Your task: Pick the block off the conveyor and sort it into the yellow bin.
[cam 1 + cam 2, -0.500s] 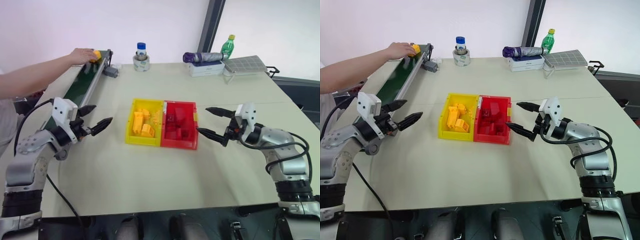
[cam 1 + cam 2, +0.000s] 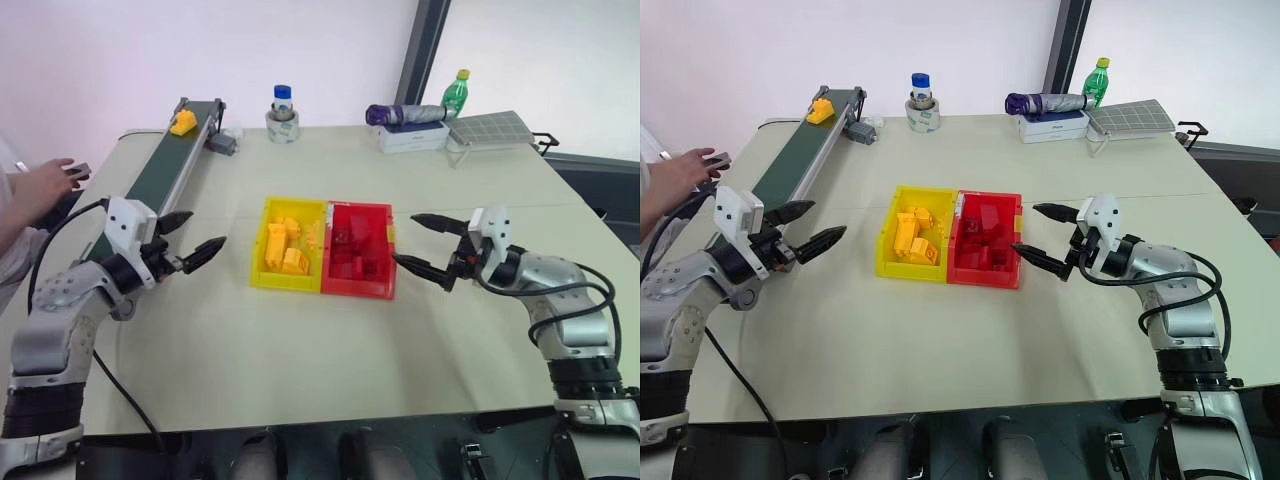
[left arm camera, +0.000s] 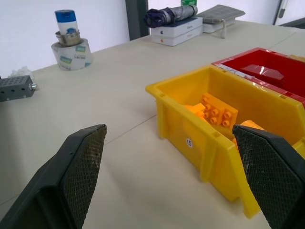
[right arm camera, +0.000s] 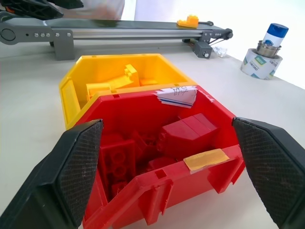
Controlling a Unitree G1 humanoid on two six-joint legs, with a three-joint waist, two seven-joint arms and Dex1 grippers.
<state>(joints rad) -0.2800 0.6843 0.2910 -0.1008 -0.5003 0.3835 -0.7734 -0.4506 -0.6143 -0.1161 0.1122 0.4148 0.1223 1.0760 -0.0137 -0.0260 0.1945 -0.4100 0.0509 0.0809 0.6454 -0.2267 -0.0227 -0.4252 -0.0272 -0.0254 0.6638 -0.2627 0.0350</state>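
At the far end of the conveyor (image 2: 172, 160), the block (image 2: 183, 123) sits alone on the dark green belt, well away from both of my arms. My left gripper (image 2: 190, 241) hangs beside the belt's near end with its fingers spread and nothing between them; my right gripper (image 2: 425, 245) is likewise spread and empty, just beside the red bin (image 2: 360, 250). The yellow bin (image 3: 190, 125), touching its red twin at the table's middle, already holds yellow bricks, and a small round sticker on its wall reads "15". A strip of tan tape and a scribbled white label I cannot read mark the red bin's rims. A person's hand (image 2: 42, 188) rests off the table's left edge. At the back stand a blue-capped jar (image 2: 283, 99) on a tape roll (image 2: 283, 127) and a green bottle (image 2: 456, 91).
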